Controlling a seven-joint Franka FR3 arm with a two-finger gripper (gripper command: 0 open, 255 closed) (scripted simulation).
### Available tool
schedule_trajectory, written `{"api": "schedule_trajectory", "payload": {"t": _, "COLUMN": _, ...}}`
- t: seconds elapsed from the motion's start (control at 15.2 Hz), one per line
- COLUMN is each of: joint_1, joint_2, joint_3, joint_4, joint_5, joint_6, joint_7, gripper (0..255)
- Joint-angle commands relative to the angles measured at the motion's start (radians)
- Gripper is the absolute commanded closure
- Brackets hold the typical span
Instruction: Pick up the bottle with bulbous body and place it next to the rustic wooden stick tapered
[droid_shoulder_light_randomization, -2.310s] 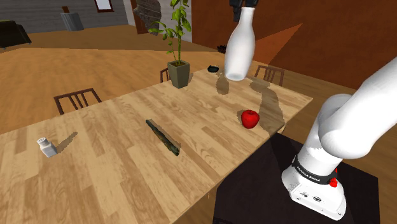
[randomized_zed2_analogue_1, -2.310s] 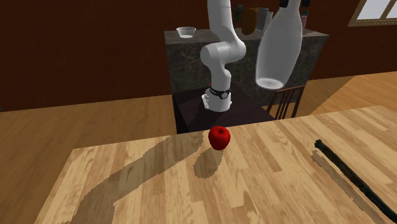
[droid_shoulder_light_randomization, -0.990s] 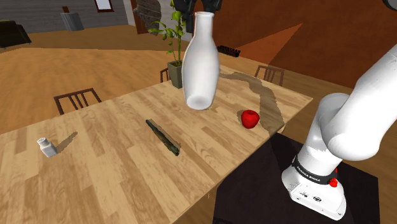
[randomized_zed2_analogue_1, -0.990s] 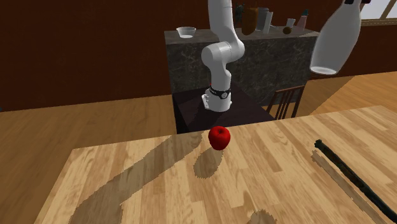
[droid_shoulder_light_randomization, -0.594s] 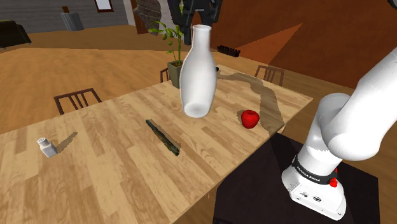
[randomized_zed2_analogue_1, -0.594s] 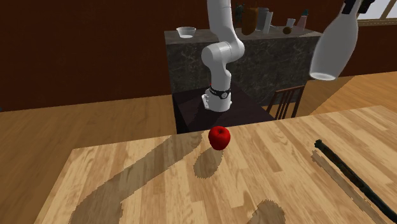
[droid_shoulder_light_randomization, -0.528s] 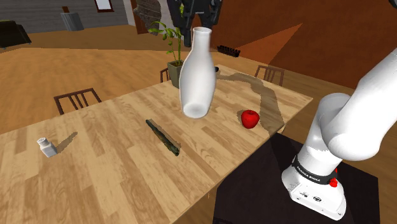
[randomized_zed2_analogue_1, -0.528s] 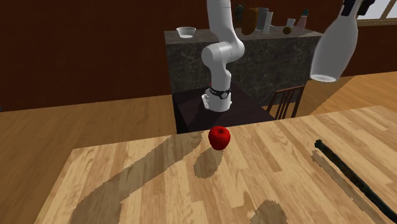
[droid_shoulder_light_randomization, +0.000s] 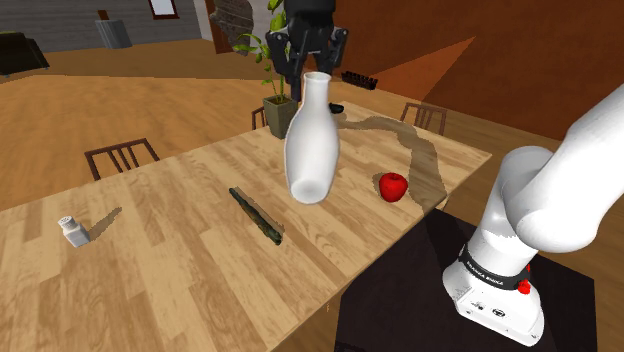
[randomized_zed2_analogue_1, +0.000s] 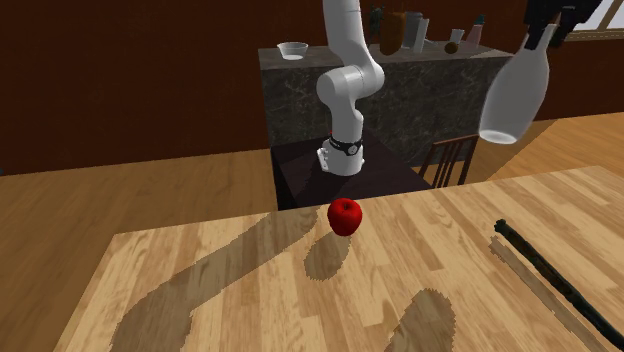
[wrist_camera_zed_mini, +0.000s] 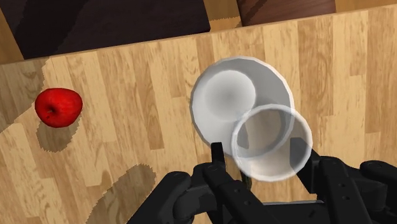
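Black jaws: narrowed onto the very top of the neck, one on each side of the mouth, carrying the item.

Item: bottle (droid_shoulder_light_randomization: 312, 140), plain white, material not determinable. A narrow neck widens into a bulbous body with a broad flat base. It hangs in the air over the middle of the tabletop (droid_shoulder_light_randomization: 180, 290), clear of the surface. The base is swung a little out of line with the neck.

Handling (judged): rigid and smooth-looking, so probably slippery. Treat it as breakable in case it is glass or ceramic. Most of the bulk sits low, so it is likely to swing under a neck grip. The neck seems the only part slim enough for the jaws, as the body looks too wide. Lower slowly and land the base flat.

Reference: stick (droid_shoulder_light_randomization: 256, 215), dark and tapered, lying flat mid-tabletop, apart from the bottle.

Other: red apple (droid_shoulder_light_randomization: 393, 186), near the edge beside the stand (droid_shoulder_light_randomization: 400, 300), on the bottle's other side from the stick.

Beyond: potted plant (droid_shoulder_light_randomization: 280, 100) at the far edge.

Not determinable:
- How firmly both jaws press, because in the wrist view the bottle's rim covers the contact.
- How high the base hangs.
- The stick's full length in the second exterior view, where one end is cut off.
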Motion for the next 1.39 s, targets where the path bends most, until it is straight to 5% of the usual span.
{"api": "schedule_trajectory", "payload": {"t": 0.0, "joint_1": 0.001, "joint_2": -0.007, "joint_3": 0.000, "joint_4": -0.033, "joint_5": 0.001, "joint_6": 0.027, "joint_7": -0.002, "gripper": 255}}
{"api": "schedule_trajectory", "payload": {"t": 1.32, "joint_1": 0.009, "joint_2": -0.048, "joint_3": 0.011, "joint_4": -0.340, "joint_5": 0.016, "joint_6": 0.293, "joint_7": -0.015, "gripper": 255}}
